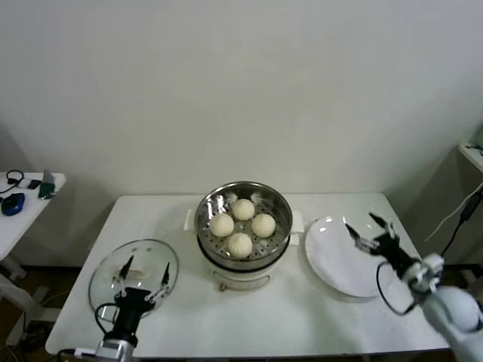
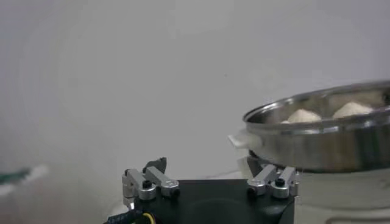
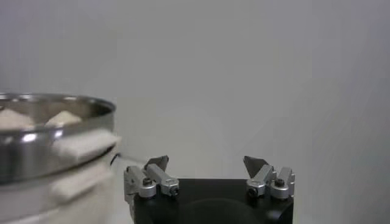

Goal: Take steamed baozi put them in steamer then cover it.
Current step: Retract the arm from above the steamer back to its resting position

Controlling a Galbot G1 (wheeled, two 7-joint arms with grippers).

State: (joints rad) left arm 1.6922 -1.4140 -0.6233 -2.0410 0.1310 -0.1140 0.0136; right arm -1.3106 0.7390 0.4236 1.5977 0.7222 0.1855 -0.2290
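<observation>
The steamer (image 1: 243, 194) stands mid-table on its white pot base (image 1: 240, 277), uncovered. Four baozi (image 1: 240, 244) lie inside it. The steamer also shows in the left wrist view (image 2: 323, 143) with two baozi tops (image 2: 303, 115), and in the right wrist view (image 3: 42, 137). The glass cover (image 1: 102, 283) lies flat on the table at the front left. My left gripper (image 1: 144, 276) is open and empty over the cover's near part. My right gripper (image 1: 370, 230) is open and empty above the white plate (image 1: 336, 264), to the right of the steamer.
A side table (image 1: 23, 219) with a blue mouse (image 1: 13, 204) and small items stands at the far left. A shelf edge (image 1: 474, 151) and cables are at the far right. The table's front edge runs near the bottom of the head view.
</observation>
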